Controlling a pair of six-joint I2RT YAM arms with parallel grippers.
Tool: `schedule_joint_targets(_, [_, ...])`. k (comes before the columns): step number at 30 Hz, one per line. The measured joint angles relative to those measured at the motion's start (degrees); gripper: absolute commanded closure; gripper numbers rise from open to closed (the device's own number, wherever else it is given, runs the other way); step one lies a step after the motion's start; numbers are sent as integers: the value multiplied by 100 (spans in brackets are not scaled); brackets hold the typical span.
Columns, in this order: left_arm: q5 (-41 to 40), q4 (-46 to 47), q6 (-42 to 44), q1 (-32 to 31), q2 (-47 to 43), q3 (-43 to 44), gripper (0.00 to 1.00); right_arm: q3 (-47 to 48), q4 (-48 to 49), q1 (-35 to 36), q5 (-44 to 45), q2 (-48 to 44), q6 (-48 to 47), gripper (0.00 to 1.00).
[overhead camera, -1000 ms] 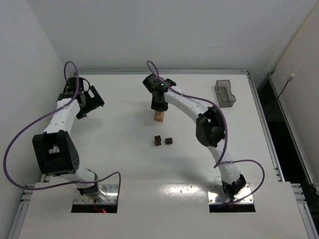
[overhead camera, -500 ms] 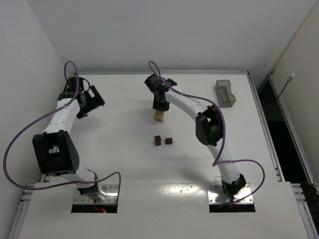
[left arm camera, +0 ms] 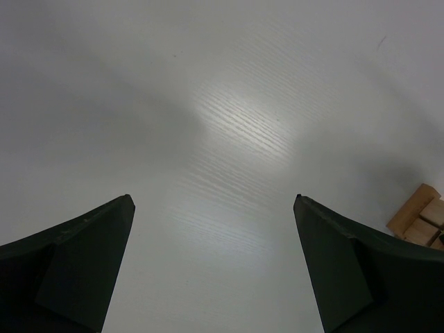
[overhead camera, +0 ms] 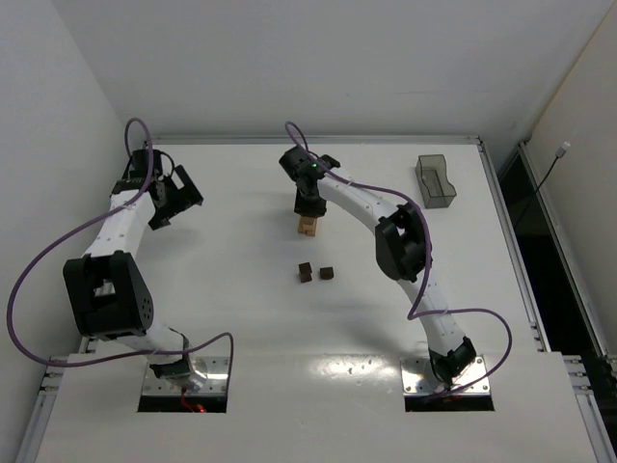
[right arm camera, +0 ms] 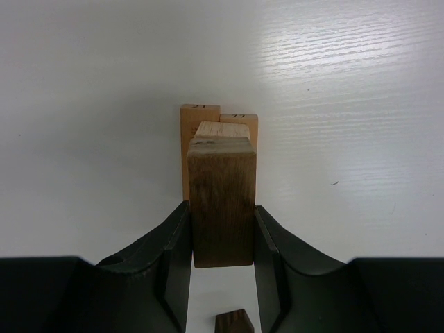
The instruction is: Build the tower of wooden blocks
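The wood block tower stands at the table's middle back; light tan blocks show at its base. My right gripper is directly over it, shut on a tan block that sits on top of the tan blocks. Two loose dark brown cubes lie on the table nearer the arm bases; one shows below the fingers. My left gripper is open and empty at the far left. The tan blocks show at the right edge of the left wrist view.
A dark translucent plastic tray stands at the back right. The white table has raised edges at the back and sides. The right arm arches from its base over the table's right middle.
The right arm's elbow has shifted slightly left. Its gripper stays over the tower with the tan block. The left arm has not moved.
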Motion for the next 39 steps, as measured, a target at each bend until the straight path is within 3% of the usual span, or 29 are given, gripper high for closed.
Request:
schedule_joint_targets(1, [4, 2, 0, -2, 4, 0, 1, 4, 0, 0, -2, 0, -2, 88])
schedule_joint_targets(5, [11, 2, 0, 0, 44, 0, 1, 4, 0, 0, -15, 0, -28, 72])
schedule_joint_targets(13, [13, 4, 0, 0, 87, 0, 1, 4, 9, 0, -17, 0, -103, 47])
schedule_joint_targets(14, [13, 2, 0, 0, 87, 0, 1, 4, 9, 0, -20, 0, -111, 36])
schedule_joint_targets(17, [13, 4, 0, 0, 87, 0, 1, 4, 37, 0, -22, 0, -164, 20])
schedule_joint_targets(21, [11, 4, 0, 0, 87, 0, 1, 4, 140, 0, -22, -2, -345, 10])
schedule_joint_targets(25, [39, 2, 4, 0, 87, 0, 1, -33, 302, 4, -35, -68, -748, 2])
schedule_joint_targets(29, [151, 35, 157, -9, 33, -66, 1, -811, 708, 4, -195, -820, -1622, 0])
schedule_joint_targets(34, [1139, 136, 1102, -229, -260, -350, 1, -2444, 1309, -20, -249, -2712, -3421, 0])
schedule_joint_targets(39, [2509, 481, 2188, -1207, -1226, -1521, 3, -4052, 1825, -516, -256, -4778, -4881, 4])
